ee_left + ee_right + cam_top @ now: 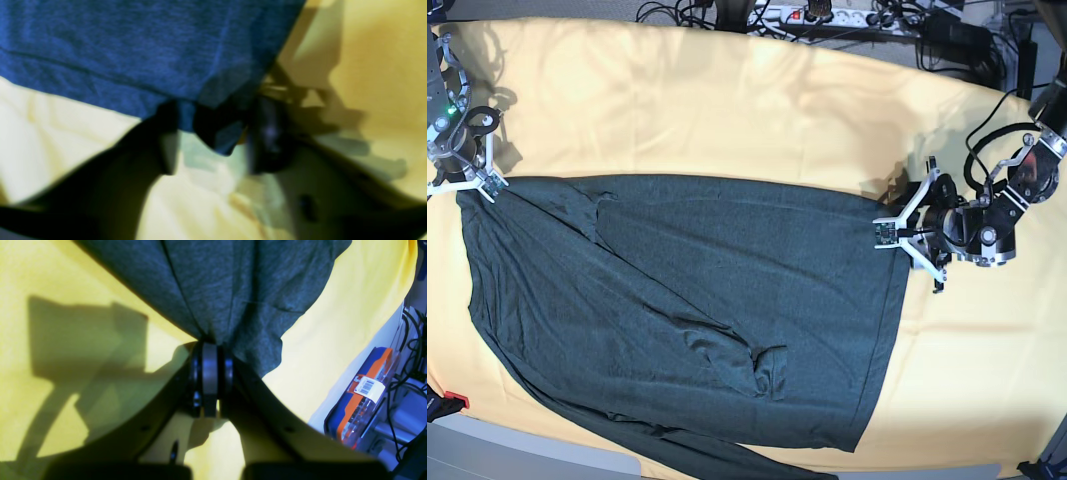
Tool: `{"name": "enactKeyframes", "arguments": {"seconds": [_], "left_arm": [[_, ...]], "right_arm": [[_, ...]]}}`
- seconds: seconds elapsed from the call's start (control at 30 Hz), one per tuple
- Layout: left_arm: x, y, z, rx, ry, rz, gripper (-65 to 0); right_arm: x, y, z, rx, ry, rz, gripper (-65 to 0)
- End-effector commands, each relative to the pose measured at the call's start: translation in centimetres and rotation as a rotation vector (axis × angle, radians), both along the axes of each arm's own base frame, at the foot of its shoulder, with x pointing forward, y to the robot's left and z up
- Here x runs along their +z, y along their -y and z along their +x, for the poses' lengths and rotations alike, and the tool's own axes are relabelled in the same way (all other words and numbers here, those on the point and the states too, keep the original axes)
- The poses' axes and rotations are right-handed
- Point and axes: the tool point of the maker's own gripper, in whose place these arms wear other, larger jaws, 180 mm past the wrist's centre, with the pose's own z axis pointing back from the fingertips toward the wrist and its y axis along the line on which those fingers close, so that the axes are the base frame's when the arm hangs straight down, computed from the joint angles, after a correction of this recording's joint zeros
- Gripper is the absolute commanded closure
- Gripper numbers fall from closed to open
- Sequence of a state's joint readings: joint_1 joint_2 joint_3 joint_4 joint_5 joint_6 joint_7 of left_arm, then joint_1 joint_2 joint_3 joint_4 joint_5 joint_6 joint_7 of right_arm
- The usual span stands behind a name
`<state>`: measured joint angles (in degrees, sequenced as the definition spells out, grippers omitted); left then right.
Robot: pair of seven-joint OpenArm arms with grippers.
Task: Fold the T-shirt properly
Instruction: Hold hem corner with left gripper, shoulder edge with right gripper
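The right claw is pressed together, pinching a bunched corner of the T-shirt. The base view shows this at the far left of the yellow-covered tabletop, with the garment spread flat across it. The left claw sits at the shirt's opposite hem corner; its blurred wrist view shows fabric between parted fingers, though whether they grip it I cannot tell. Only the right wrist view shows an orange-and-blue case beyond the tabletop edge.
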<state>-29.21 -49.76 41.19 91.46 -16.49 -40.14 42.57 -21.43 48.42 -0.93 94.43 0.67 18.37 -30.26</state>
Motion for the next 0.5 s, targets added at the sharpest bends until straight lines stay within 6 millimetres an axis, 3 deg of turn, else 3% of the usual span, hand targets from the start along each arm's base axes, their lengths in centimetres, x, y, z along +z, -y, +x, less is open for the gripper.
{"name": "enactKeyframes", "arguments": {"seconds": [0.0, 0.07, 0.1, 0.47], "left_arm": [[1.1, -0.8, 1.1, 0.010, 0.040, 0.013, -14.2], [1.2, -0.7, 1.1, 0.008, 0.042, 0.010, -1.1], [1.3, -0.6, 1.1, 0.007, 0.044, 0.009, 0.0], [3.9, 1.7, 1.7, -0.055, 0.103, -0.026, 0.0]], "right_arm": [[1.2, 0.9, 0.7, -0.003, 0.024, -0.034, 0.0], [1.2, 0.9, 0.7, -0.003, 0.024, -0.034, 0.0], [1.2, 0.9, 0.7, -0.002, 0.024, -0.034, 0.0], [1.2, 1.0, 0.7, -0.003, 0.022, -0.035, 0.0]]}}
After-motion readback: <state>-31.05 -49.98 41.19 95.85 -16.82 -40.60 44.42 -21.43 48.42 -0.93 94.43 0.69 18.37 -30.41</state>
